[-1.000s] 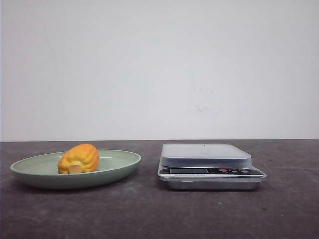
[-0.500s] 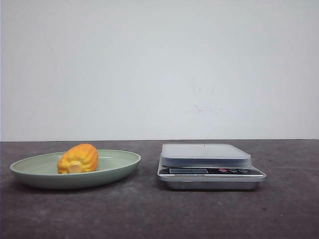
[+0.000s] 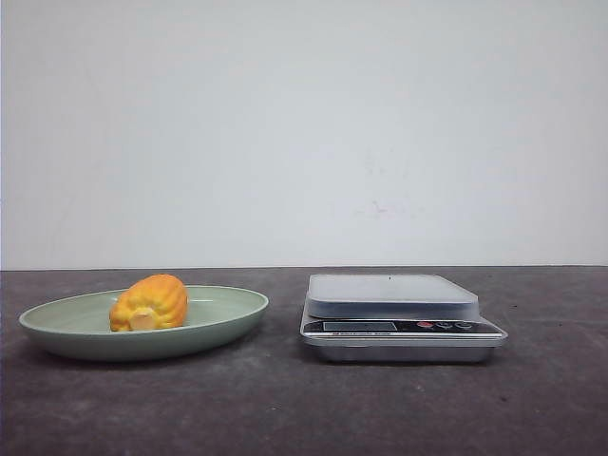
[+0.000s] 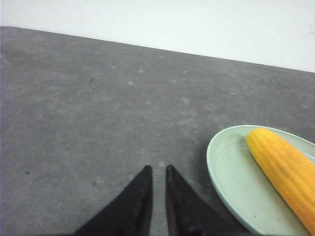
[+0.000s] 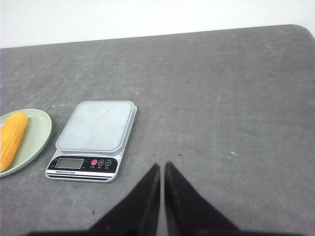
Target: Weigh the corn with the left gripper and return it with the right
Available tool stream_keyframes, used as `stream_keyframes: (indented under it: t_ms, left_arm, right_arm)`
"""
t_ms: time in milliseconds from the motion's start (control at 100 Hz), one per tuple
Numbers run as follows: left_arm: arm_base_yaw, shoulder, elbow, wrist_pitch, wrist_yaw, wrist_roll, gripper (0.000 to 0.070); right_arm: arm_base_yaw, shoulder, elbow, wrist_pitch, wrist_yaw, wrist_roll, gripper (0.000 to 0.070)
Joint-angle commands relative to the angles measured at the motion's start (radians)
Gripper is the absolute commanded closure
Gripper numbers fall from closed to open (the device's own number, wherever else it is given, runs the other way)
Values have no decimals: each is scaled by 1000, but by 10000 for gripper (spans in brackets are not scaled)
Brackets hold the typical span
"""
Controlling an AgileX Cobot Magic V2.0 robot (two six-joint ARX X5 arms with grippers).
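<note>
The corn [image 3: 150, 302] lies on its side in a pale green plate [image 3: 233, 313] at the left, its pale core end facing me. A silver kitchen scale [image 3: 394, 296] stands to the right of the plate, its platform bare. Neither gripper shows in the front view. In the left wrist view my left gripper [image 4: 158, 168] hangs over bare table beside the plate [image 4: 229, 172], apart from the corn [image 4: 285, 167], its fingers nearly together and empty. In the right wrist view my right gripper [image 5: 162, 164] is shut and empty, near the scale [image 5: 96, 128]. The corn [image 5: 11, 138] shows there too.
The dark grey table [image 3: 285, 408] ends at a white wall behind. The table's rounded far corner [image 5: 302, 29] shows in the right wrist view. The scale's display and buttons [image 5: 81, 163] face the front edge.
</note>
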Motion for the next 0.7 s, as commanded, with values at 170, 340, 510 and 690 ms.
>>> stream_keyframes:
  t_ms: [170, 340, 510, 690]
  left_arm:
    - [0, -2, -18, -3, 0, 9, 700]
    - [0, -2, -18, -3, 0, 9, 700]
    - [0, -2, -18, -3, 0, 9, 700]
    - [0, -2, -18, -3, 0, 9, 700]
  right_arm:
    - [3, 2, 6, 15, 0, 11, 693]
    - [3, 2, 6, 15, 0, 11, 693]
    - [3, 2, 6, 15, 0, 10, 693]
    - [-10, -1, 6, 37, 36, -53, 693]
